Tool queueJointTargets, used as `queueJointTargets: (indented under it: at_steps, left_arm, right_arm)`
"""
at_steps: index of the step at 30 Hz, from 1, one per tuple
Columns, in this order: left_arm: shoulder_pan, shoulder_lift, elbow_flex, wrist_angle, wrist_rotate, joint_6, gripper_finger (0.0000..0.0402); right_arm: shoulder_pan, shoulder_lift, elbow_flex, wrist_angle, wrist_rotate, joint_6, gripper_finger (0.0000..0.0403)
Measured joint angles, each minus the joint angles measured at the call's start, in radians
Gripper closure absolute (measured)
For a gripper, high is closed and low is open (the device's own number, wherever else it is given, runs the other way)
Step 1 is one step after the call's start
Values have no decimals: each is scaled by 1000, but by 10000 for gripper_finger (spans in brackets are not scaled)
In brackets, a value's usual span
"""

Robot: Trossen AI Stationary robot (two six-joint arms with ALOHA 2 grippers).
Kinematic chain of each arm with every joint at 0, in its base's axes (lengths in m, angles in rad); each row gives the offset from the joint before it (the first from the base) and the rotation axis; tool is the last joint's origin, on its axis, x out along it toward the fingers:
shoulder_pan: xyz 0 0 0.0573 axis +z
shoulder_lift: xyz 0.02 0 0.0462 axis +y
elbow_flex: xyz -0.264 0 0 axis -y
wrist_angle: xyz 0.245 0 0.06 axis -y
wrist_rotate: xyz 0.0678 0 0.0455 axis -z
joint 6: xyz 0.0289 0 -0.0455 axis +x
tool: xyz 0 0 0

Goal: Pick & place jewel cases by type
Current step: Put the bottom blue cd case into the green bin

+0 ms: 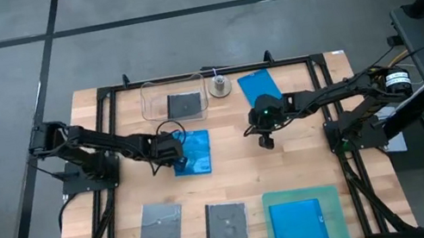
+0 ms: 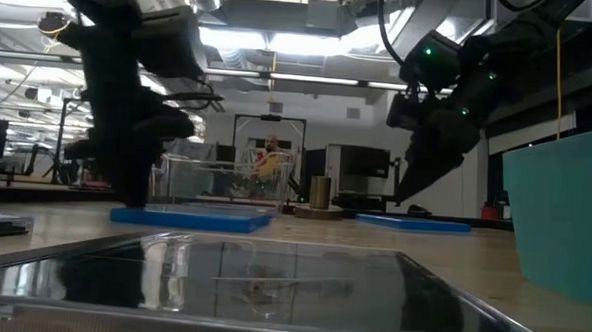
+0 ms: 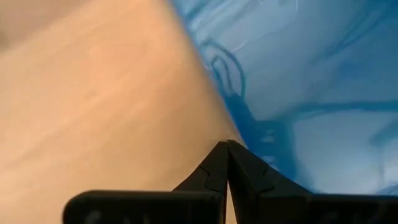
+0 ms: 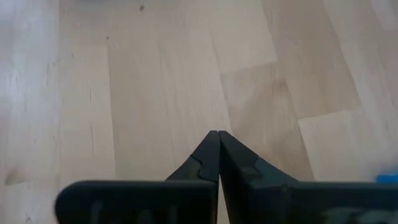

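Note:
A blue jewel case (image 1: 194,154) lies flat on the table's middle. My left gripper (image 1: 167,153) is shut, and its tips (image 3: 225,144) stand at that case's left edge (image 3: 239,118). My right gripper (image 1: 265,139) is shut and hangs over bare wood (image 4: 186,93), clear of the table in the low view (image 2: 400,198). A second blue case (image 1: 259,86) lies at the far side. A third (image 1: 298,222) lies in the teal tray (image 1: 330,194). One grey case (image 1: 184,105) lies in the clear tub (image 1: 148,104). Two more (image 1: 161,222) (image 1: 226,221) lie near the front edge. My left gripper comes steeply from above with its shut fingertips at the left edge (image 3: 239,118) of the blue case. Whether they touch that edge or only the wood beside it, I cannot tell. The case (image 2: 194,218) lies flat on the table.
A small metal cylinder (image 1: 220,87) stands between the tub and the far blue case. A black frame (image 1: 102,93) runs around the table's sides. Bare wood (image 1: 238,167) lies between the two grippers.

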Motion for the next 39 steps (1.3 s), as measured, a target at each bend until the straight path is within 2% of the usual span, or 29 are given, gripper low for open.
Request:
queueJointTargets:
  at_steps: [4,16,24,33,39]
  left_arm:
    - [29,46,6,54,38,39,399]
    - [40,222,213,51,69,210,401]
    - [39,293,285,94,92,253,401]
    - [41,312,292,104,94,259,401]
    - [59,312,293,94,102,263,400]
  right_arm:
    - [0,0,0,24,0,0,399]
    - [0,0,0,28,-25,25,399]
    - [0,3,0,29,-25,-9,395]
    - [0,125,0,101,-32,-27,393]
    - [0,228,3,207,-134,21,399]
